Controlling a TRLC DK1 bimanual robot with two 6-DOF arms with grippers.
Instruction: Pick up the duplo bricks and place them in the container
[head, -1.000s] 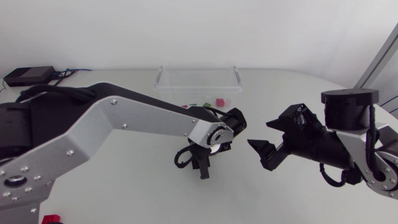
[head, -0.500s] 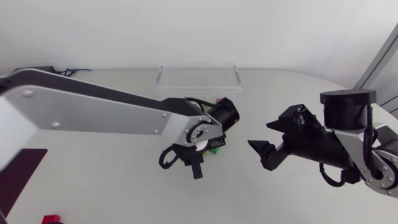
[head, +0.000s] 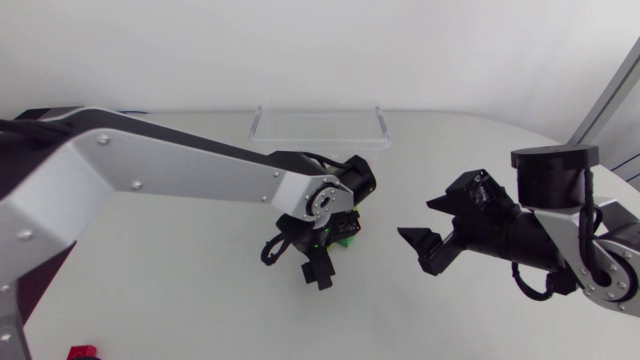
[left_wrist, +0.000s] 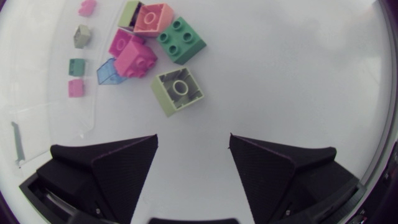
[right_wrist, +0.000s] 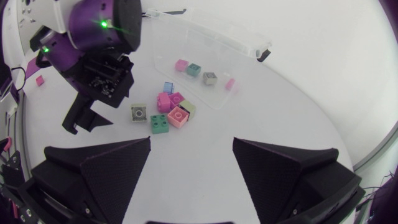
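— Which way does the container (head: 318, 128) lie?

— In the head view its long axis runs from 9 to 3 o'clock, at the far side of the table (head: 180, 300). A few small bricks (left_wrist: 77, 66) sit inside it. The loose bricks huddle just outside its near wall. They are square, so they have no long axis to speak of. The pale green brick (left_wrist: 177, 91) is nearest the left gripper (left_wrist: 193, 140), ahead of it at about 11 o'clock, hollow side up and turned corner-on to the fingers. Beyond it the green brick (left_wrist: 181, 40), pink brick (left_wrist: 134, 56) and salmon brick (left_wrist: 153, 18) crowd together, the green one studs up.

— Anything different from before?

— Since half a second ago the left arm's long silver link has swung, while its gripper has barely shifted. The right arm is where it was.

— And the claws?

— The left gripper is spread wide with nothing between its fingers. The right gripper (head: 424, 222), at 3 o'clock from the left one, is also spread and empty.
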